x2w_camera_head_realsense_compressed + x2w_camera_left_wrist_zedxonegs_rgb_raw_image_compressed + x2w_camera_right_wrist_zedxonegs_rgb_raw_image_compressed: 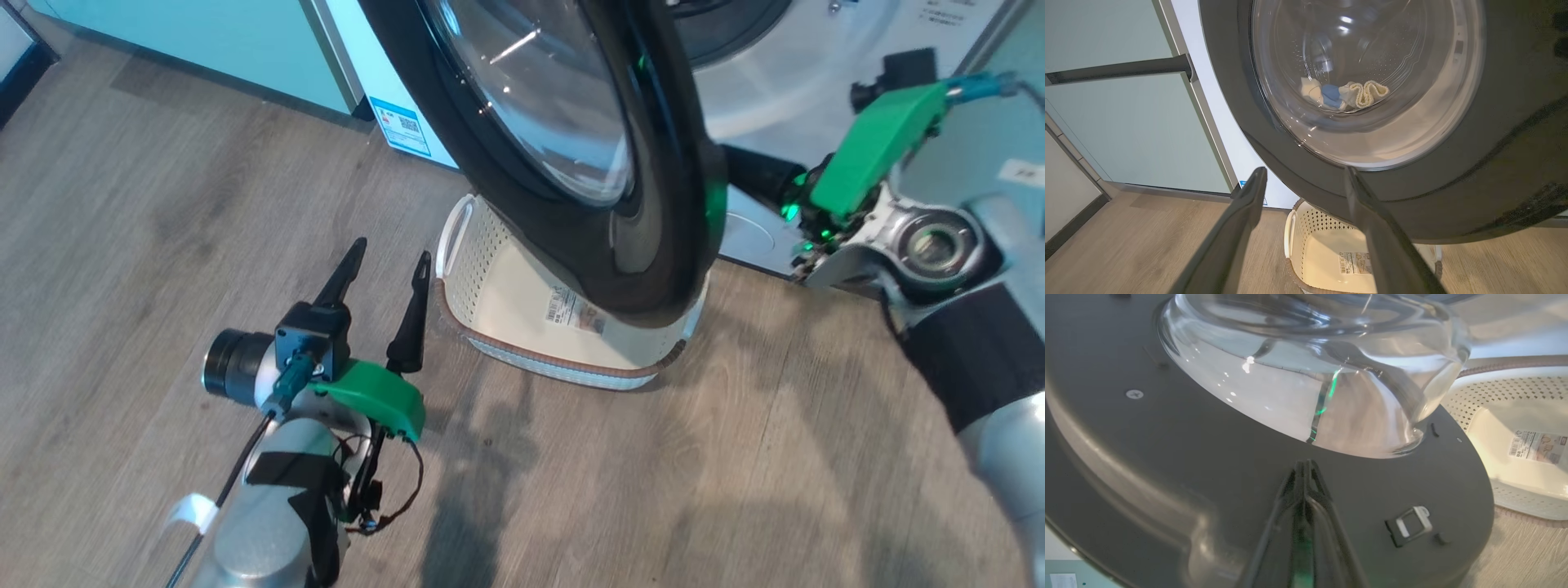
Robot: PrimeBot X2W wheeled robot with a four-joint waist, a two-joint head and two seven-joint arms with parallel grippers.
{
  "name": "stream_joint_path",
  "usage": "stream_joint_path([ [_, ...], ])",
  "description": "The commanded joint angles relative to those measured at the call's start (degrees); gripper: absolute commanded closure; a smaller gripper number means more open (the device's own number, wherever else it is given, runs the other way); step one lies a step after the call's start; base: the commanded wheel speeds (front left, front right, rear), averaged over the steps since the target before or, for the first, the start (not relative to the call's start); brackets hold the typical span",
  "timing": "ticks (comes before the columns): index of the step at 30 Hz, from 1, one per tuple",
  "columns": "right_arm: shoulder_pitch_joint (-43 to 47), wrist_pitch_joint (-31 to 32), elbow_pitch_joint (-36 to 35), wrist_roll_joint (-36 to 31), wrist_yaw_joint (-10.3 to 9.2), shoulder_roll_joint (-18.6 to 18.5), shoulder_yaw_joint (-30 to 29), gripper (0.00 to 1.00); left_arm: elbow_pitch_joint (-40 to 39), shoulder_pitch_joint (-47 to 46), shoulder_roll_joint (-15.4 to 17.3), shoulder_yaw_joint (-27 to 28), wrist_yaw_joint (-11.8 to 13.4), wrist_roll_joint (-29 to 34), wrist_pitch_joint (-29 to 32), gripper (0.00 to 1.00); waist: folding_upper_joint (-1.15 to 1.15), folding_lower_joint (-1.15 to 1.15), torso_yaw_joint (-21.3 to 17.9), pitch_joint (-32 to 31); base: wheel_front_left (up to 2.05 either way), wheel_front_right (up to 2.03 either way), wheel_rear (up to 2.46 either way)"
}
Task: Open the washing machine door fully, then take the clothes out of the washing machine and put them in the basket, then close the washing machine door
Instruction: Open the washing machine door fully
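The washing machine door (669, 163) stands partly open, its black ring hanging over the basket (482, 261). The cream perforated basket sits on the floor before the white washing machine (816, 90), and no clothes show in it. Through the door glass (1372, 81) the left wrist view shows the clothes (1345, 94) in the drum: pale, blue and ribbed cream pieces. My left gripper (385, 273) (1304, 173) is open and holds nothing, left of the basket (1310, 232). My right gripper (1304, 465) is shut, its tips at the door's inner black face (1208, 465) below the glass bowl (1310, 375).
Pale green cabinets (204, 41) (1126, 122) with a dark bar handle (1126, 69) stand left of the machine. Wood floor (653, 490) spreads in front. My right forearm (980, 359) reaches in from the right behind the door. A latch (1410, 524) sits on the door's inner rim.
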Motion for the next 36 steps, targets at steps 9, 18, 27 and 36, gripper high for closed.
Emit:
stream_joint_path([
  [9,1.63,0.98,-3.39,0.76,-0.14,3.48,0.72,1.00,-1.39,-0.50,1.38,2.78,-0.19,0.76,-0.35,0.00,0.00,0.00,0.57,-0.69,0.00,0.00,0.00],
  [18,3.05,2.48,-4.10,0.74,-0.14,4.86,2.23,1.00,-1.35,-0.34,1.37,3.07,-0.26,0.83,-0.35,0.00,0.00,0.00,0.97,-0.97,0.00,0.00,0.00],
  [27,4.21,0.19,-4.65,0.19,-0.14,5.34,1.26,1.00,-1.24,0.09,1.45,3.72,-0.16,0.78,-0.35,0.00,0.00,0.00,0.26,-2.12,0.00,0.00,0.00],
  [36,8.42,-7.90,-8.02,-2.26,-0.14,3.95,-0.91,0.00,-0.93,0.56,2.89,5.59,-0.40,0.58,-0.35,0.00,0.00,0.00,-1.90,-5.34,0.00,0.00,0.00],
])
